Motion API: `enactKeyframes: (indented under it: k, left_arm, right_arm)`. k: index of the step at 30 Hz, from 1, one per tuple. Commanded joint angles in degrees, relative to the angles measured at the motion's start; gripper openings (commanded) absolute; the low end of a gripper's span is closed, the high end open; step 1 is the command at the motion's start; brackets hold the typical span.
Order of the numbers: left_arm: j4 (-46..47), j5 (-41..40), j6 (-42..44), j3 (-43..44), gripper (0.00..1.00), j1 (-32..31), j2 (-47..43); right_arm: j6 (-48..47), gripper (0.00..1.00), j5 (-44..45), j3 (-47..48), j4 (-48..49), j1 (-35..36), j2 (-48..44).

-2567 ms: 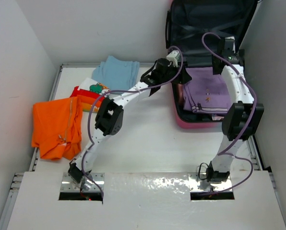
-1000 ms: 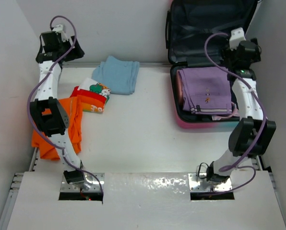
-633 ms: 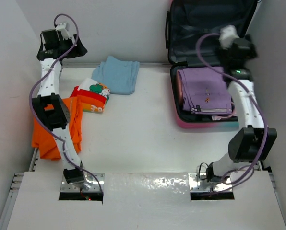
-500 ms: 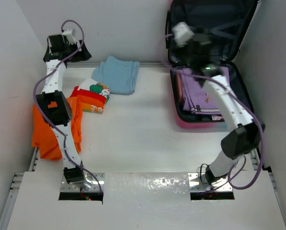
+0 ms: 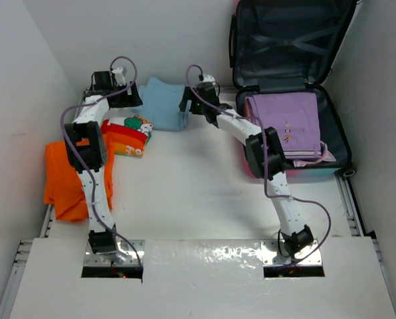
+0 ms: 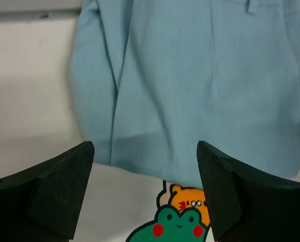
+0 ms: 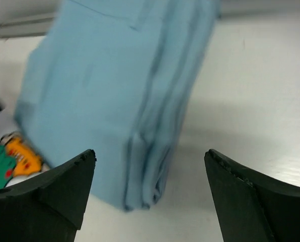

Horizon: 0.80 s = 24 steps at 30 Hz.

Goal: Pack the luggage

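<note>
Step looks like fetching blue garment: left tool & right tool flank it, both wide open, empty. Luggage lies open at table's far right; next prob. needs closing on garment's edges.

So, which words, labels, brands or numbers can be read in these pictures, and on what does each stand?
No text can be read.
Folded white and red garment: only a cartoon print, a green frog and an orange animal, no letters.
Folded purple garment in the open pink-to-turquoise suitcase: small marks, too small to read.
Folded light blue garment: no print visible.
</note>
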Motion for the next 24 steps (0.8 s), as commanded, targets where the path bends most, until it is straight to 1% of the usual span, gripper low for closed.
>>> enactKeyframes:
  k: [1, 3, 5, 8, 10, 14, 16, 17, 18, 20, 21, 22, 24]
  left_arm:
    - [4.7, -1.4, 2.0, -4.1, 0.80, 0.1, -6.5]
    - [4.3, -0.1, 2.2, -4.5, 0.80, 0.1, -7.1]
    - [3.8, 0.4, 2.1, -4.7, 0.80, 0.1, -7.4]
    - [4.9, -0.3, 2.4, -6.4, 0.80, 0.1, -8.3]
    - [5.6, -0.6, 2.8, -7.8, 0.80, 0.2, -9.1]
    - [6.0, -0.3, 2.6, -8.3, 0.80, 0.2, -9.5]
    - [6.3, -0.3, 2.3, -8.3, 0.80, 0.2, -9.6]
    - [6.4, -0.2, 2.2, -8.3, 0.80, 0.2, -9.6]
    - [6.5, -0.3, 2.1, -8.3, 0.79, 0.2, -9.7]
    - [6.5, 0.1, 1.6, -8.1, 0.79, 0.2, -9.7]
    - [6.4, 0.4, 1.5, -7.9, 0.79, 0.2, -9.9]
    - [6.2, 1.2, 1.2, -7.9, 0.79, 0.2, -10.0]
    - [5.8, 2.4, 1.3, -7.7, 0.79, 0.1, -10.3]
  right_arm:
    - [22.2, 0.88, -0.7, 3.2, 9.8, 0.0, 3.6]
    - [25.2, 0.89, -1.0, 7.4, 11.5, -0.1, 8.8]
    - [29.8, 0.88, -0.9, 10.8, 11.0, -0.1, 12.1]
    - [35.3, 0.86, -3.8, 8.3, 15.1, 0.1, 14.8]
    - [35.0, 0.85, -4.1, 7.7, 14.3, 0.6, 15.8]
    - [35.7, 0.86, -1.5, 7.2, 10.5, 1.4, 17.4]
    - [35.4, 0.81, -0.3, 7.7, 9.8, 1.9, 18.8]
    - [35.1, 0.74, 0.5, 7.7, 9.7, 2.1, 19.2]
    - [35.5, 0.49, 1.9, 8.1, 9.7, 2.4, 19.8]
    - [36.7, 0.25, 1.7, 8.6, 10.8, 2.3, 21.3]
    - [37.1, 0.01, 0.6, 8.3, 11.1, 2.2, 21.5]
    - [36.5, 0.00, -0.1, 7.7, 10.8, 2.1, 20.1]
    - [30.9, 0.00, 0.5, -0.1, 10.9, 1.5, 15.4]
